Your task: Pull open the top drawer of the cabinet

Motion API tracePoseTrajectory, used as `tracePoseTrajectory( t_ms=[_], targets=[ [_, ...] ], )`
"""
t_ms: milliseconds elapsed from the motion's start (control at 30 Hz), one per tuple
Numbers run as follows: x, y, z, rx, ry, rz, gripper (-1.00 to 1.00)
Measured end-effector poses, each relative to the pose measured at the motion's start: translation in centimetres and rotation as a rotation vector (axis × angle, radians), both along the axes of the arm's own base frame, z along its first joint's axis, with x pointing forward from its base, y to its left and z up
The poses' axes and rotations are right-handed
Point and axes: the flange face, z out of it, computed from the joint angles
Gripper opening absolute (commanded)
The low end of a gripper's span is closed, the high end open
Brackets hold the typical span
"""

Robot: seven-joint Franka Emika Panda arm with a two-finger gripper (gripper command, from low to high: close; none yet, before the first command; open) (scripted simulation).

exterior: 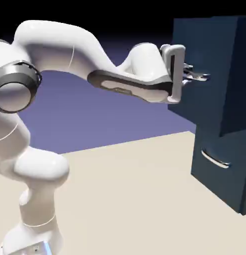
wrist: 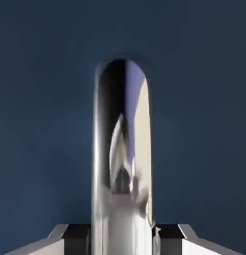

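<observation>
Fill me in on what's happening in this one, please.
A white robot arm is at work on the top drawer of a dark blue two-drawer cabinet. Its gripper is closed on the drawer's silver bar handle, a fingertip on either side. The top drawer already stands out well past the bottom drawer, whose curved handle is untouched.
</observation>
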Motion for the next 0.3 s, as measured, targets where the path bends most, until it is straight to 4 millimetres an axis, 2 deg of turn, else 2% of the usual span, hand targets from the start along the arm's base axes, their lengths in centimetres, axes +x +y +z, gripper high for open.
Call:
tracePoseTrajectory(
  t_ms=[200,233,300],
  targets=[
    [-7.8,0.0,0.0,-0.001,0.0,0.0,-1.0],
    [-8.0,0.0,0.0,0.001,0.001,0.0,1.0],
    [-8.0,0.0,0.0,0.001,0.001,0.0,1.0]
  ],
)
